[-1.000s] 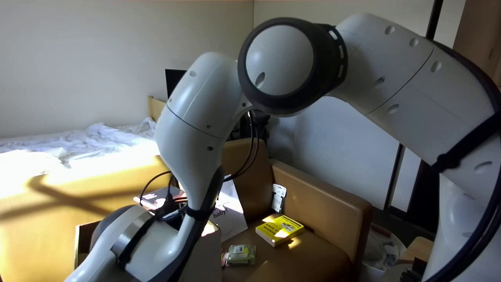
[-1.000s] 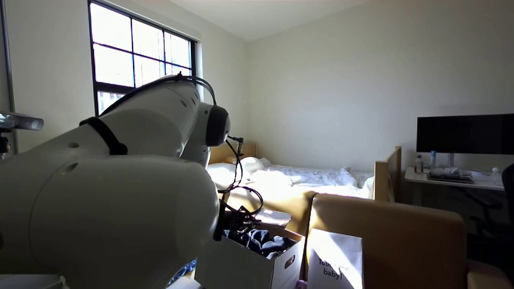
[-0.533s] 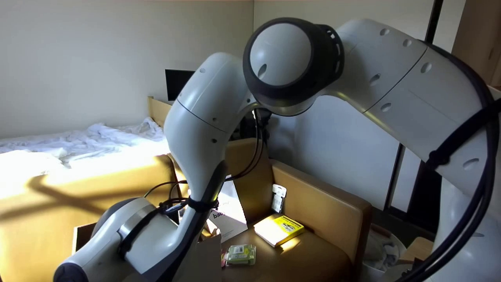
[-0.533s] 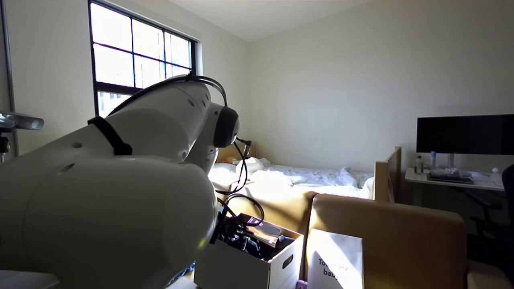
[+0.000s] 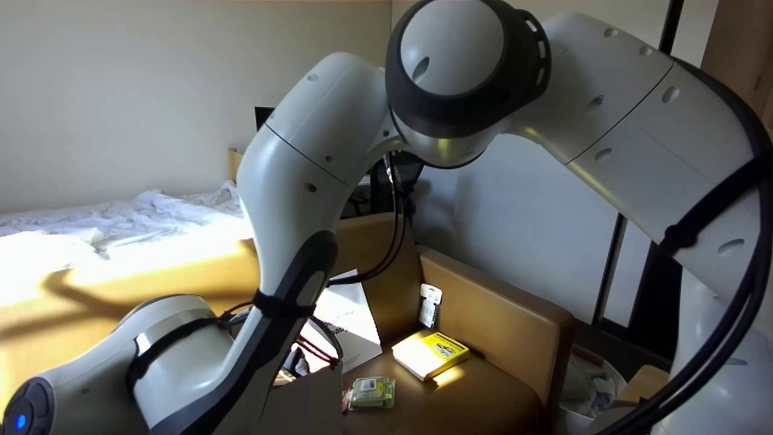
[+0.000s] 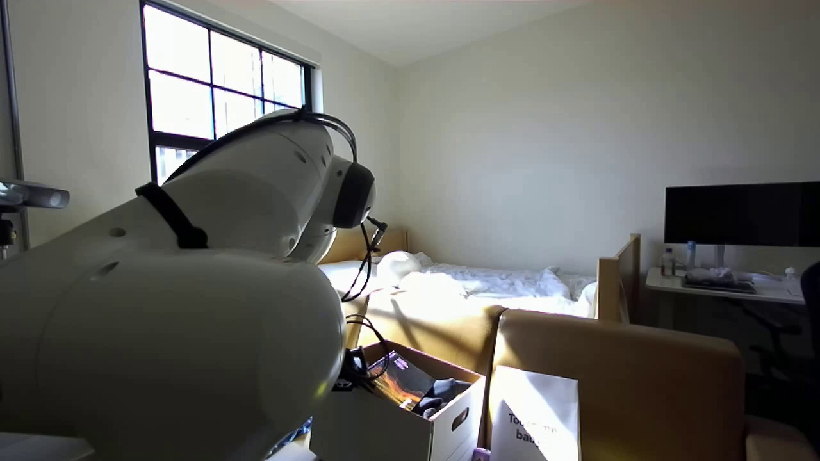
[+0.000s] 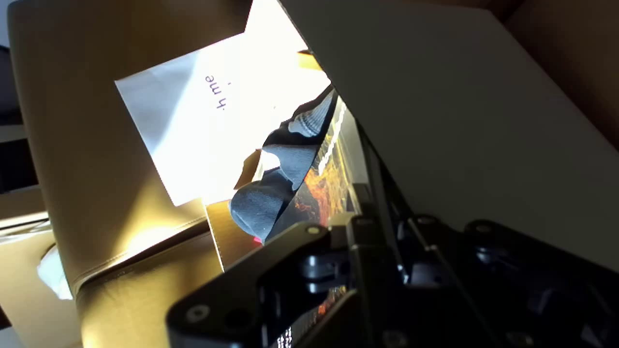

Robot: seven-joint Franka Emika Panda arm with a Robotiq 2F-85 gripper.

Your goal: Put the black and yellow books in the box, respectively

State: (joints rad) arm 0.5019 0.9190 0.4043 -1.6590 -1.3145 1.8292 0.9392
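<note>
The black book (image 6: 402, 382) slants in the mouth of the box (image 6: 378, 426), so I judge that half nearly done. My claw (image 7: 377, 224) is clamped on it. The yellow book (image 5: 432, 354) lies outside, left to do.

Black book (image 6: 402, 379) is tilted lower into the box (image 6: 378, 426) now, bottom middle in an exterior view. Arm (image 5: 284, 187) reaches lower too, with its blue light (image 5: 22, 422) popping out lower left in an exterior view.
</note>
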